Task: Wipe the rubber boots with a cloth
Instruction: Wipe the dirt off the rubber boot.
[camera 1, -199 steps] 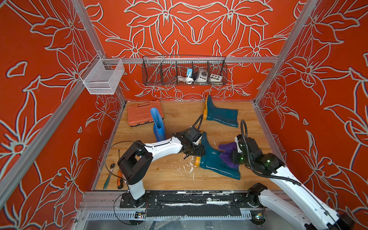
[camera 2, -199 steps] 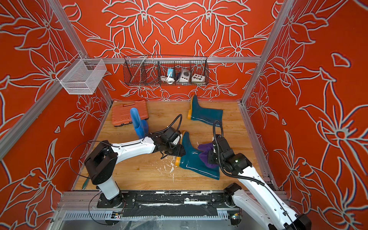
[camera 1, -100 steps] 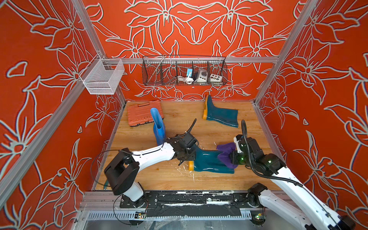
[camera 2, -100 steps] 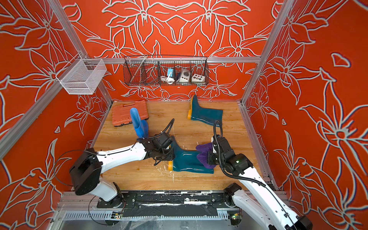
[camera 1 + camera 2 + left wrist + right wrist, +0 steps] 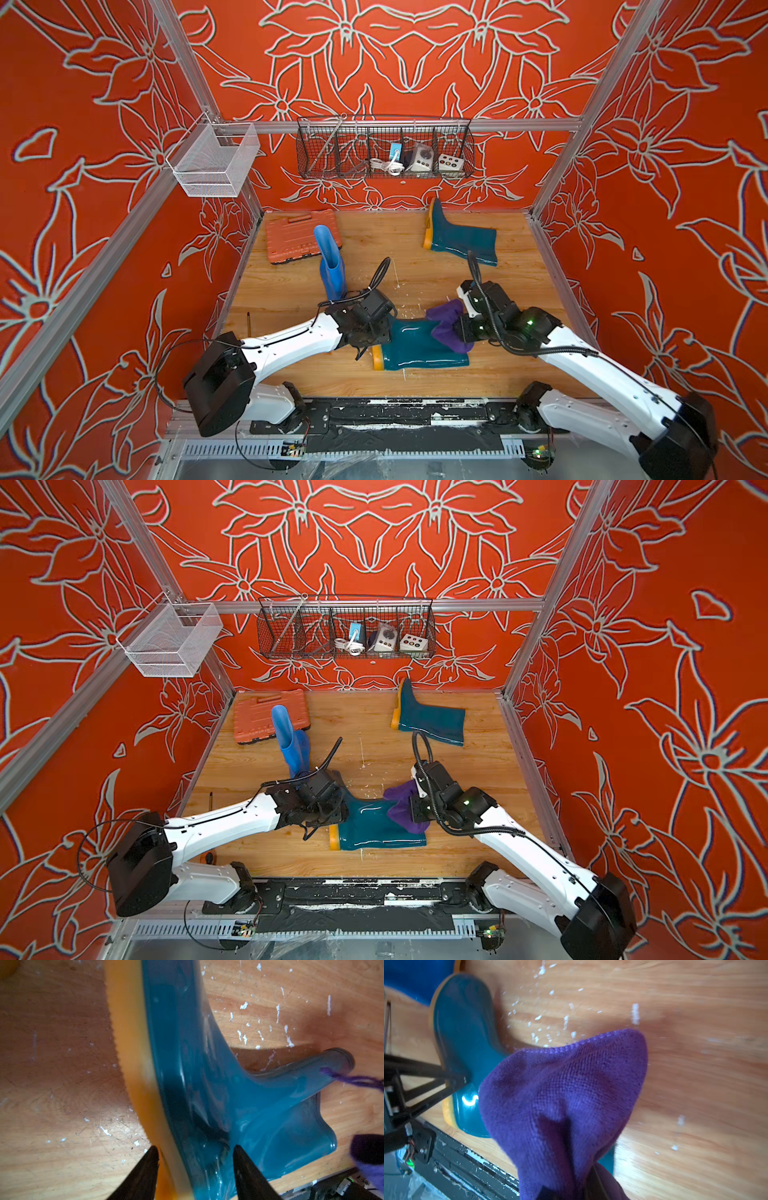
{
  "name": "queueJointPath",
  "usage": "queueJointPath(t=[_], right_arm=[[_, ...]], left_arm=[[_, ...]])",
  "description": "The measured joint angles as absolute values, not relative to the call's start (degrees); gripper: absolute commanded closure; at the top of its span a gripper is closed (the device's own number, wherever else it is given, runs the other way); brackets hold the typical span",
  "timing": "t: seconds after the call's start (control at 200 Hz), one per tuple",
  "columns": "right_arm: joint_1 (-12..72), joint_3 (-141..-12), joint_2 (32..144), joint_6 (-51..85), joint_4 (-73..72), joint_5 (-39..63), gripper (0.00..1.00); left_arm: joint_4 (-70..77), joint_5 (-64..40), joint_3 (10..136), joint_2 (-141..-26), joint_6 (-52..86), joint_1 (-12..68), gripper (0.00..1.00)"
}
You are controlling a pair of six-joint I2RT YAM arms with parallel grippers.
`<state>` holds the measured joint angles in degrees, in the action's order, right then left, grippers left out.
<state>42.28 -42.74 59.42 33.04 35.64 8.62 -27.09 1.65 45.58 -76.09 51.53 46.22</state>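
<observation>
A dark teal rubber boot (image 5: 415, 347) (image 5: 374, 825) with an orange sole lies on its side near the front of the wooden floor. My left gripper (image 5: 370, 330) (image 5: 194, 1147) straddles its foot: one finger presses the sole, the other the teal upper (image 5: 197, 1064). My right gripper (image 5: 465, 328) is shut on the purple cloth (image 5: 446, 328) (image 5: 560, 1095), which is bunched on the shaft's open end. A bright blue boot (image 5: 330, 266) stands upright behind the left arm. Another teal boot (image 5: 461, 241) lies at the back right.
An orange tool case (image 5: 291, 241) lies flat at the back left. A black wire basket (image 5: 384, 153) and a white mesh basket (image 5: 212, 162) hang on the walls. A screwdriver (image 5: 248, 324) lies by the left wall. White flecks dot the floor (image 5: 415, 282).
The near teal boot has swung from a slant to lie straight across and slid to the left, moving with the left gripper. The right gripper and cloth stayed on the shaft end.
</observation>
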Motion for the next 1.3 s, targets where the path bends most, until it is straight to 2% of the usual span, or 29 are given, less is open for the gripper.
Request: queueJointPath(t=[0.295,0.505,0.61,0.766,0.846,0.976,1.136,1.301], right_arm=[[50.2,-50.3,78.4,34.4,25.2,9.7,1.0],[50.5,-51.7,82.3,34.2,22.4,8.9,1.0],[47.7,-49.3,81.3,33.0,22.8,7.6,1.0],[36.5,-42.5,76.4,31.8,25.4,6.6,1.0],[35.5,-41.9,74.4,31.9,26.5,7.1,1.0],[41.8,-43.2,74.0,33.5,24.4,7.8,1.0],[54.0,-51.4,82.3,34.8,20.0,8.4,1.0],[55.9,-55.2,89.5,34.5,17.0,9.1,1.0]], left_arm=[[-22.7,-2.4,34.2,-64.4,50.8,46.2,0.43],[-18.7,-6.0,31.6,-64.2,50.0,46.2,0.47],[-16.5,-7.4,30.6,-64.5,49.9,46.2,0.52],[-14.0,-8.6,28.9,-64.7,50.1,46.2,0.61],[-13.2,-8.8,28.3,-64.7,50.2,46.1,0.65],[-12.7,-9.0,28.1,-64.6,50.2,46.1,0.75],[-12.5,-9.4,28.1,-64.6,49.7,46.1,0.87],[-12.6,-9.4,28.1,-64.6,49.8,46.1,0.96]])
